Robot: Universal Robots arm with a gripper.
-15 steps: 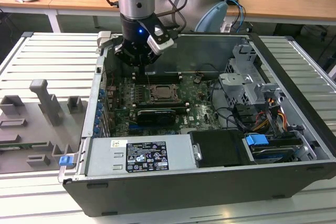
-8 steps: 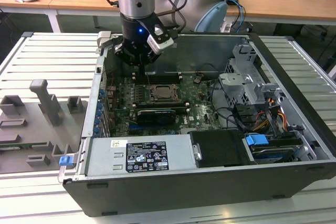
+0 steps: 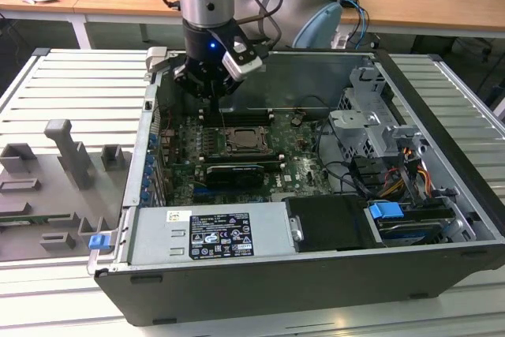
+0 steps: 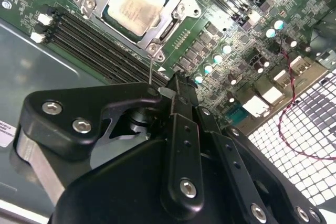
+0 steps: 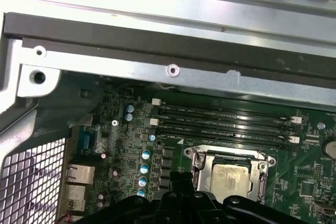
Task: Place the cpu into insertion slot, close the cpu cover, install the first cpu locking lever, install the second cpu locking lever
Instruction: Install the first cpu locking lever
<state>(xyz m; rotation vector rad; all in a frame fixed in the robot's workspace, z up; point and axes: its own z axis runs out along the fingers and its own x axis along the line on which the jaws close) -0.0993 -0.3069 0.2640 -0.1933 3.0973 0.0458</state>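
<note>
The cpu (image 4: pixel 134 4) (image 5: pixel 230 178) lies flat in the insertion slot (image 3: pixel 246 144) on the green board inside the open computer case. Over it the silvery cpu cover (image 4: pixel 167 23) (image 5: pixel 261 165) lies down, framing the chip through its window. From a corner of the socket a thin wire locking lever (image 4: pixel 150 69) (image 3: pixel 223 118) stands nearly upright. My gripper (image 3: pixel 215 100) (image 4: pixel 161 90) (image 5: pixel 178 181) hangs just above the socket's far side, its black fingers closed on the lever's upper end.
Long memory slots (image 4: pixel 89 38) (image 5: pixel 226 124) run beside the socket. A black expansion card (image 3: pixel 230 173), the power supply (image 3: pixel 209 234) and a drive cage (image 3: pixel 371 128) fill the case. The case wall (image 5: pixel 157 51) stands close behind. Grey fixtures (image 3: pixel 71 155) sit at the exterior view's left.
</note>
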